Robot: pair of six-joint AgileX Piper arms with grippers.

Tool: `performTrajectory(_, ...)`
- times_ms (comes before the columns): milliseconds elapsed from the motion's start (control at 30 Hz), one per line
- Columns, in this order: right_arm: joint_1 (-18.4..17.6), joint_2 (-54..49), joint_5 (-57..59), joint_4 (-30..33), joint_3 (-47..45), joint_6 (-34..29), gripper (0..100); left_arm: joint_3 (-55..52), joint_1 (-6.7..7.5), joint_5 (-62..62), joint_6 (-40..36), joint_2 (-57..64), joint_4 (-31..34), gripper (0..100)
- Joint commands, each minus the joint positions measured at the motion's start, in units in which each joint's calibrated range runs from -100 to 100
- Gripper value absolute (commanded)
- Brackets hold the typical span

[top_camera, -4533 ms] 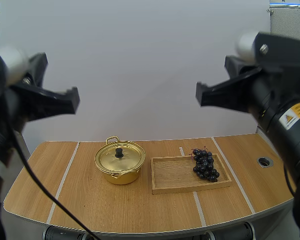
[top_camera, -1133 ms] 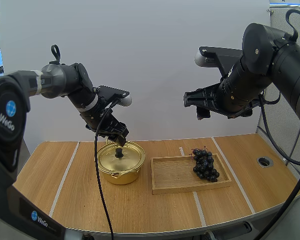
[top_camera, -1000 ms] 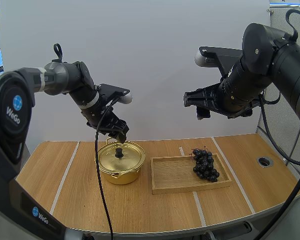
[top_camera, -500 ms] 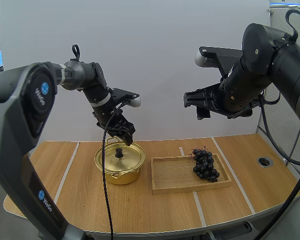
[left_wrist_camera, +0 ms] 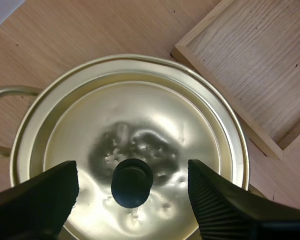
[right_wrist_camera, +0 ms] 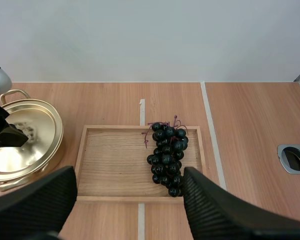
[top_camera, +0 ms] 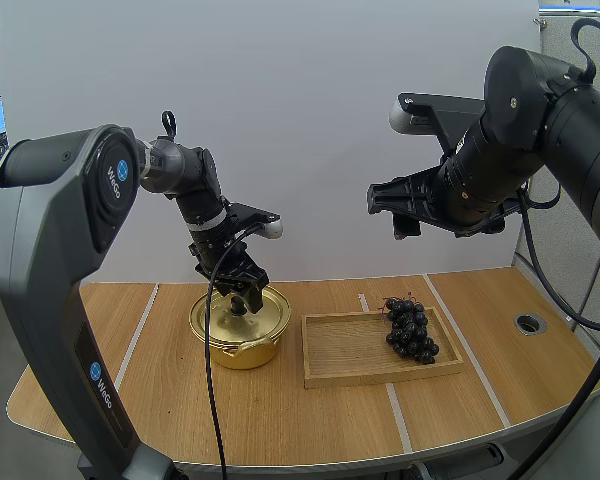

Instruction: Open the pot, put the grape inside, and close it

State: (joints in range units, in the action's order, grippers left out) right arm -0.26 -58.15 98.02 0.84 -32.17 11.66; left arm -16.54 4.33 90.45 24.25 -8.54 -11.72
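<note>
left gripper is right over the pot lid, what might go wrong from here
1. The open left gripper straddles the small round knob of the lid. If it closes off-centre or too high, the knob may slip out and the lid fall onto the pot.
2. The pot stands close beside the tray, so a sideways nudge could knock it against the tray, where the grapes lie.

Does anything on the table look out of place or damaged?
Nothing is spilled or askew: the lid sits flat on the pot, the grapes lie in the tray. The lid looks slightly dimpled around its knob.
</note>
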Motion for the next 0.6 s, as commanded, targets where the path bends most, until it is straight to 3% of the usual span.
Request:
performTrajectory(0, 0.2, -0.5, 0.4, 0.8, 0.2, -0.1, 100, 0.5, 0.18, 0.1, -0.2, -0.9, 0.6, 100)
performTrajectory(567, 0.2, -0.5, 0.4, 0.8, 0.2, -0.1, 100, 0.5, 0.18, 0.4, -0.2, -1.2, 0.7, 100)
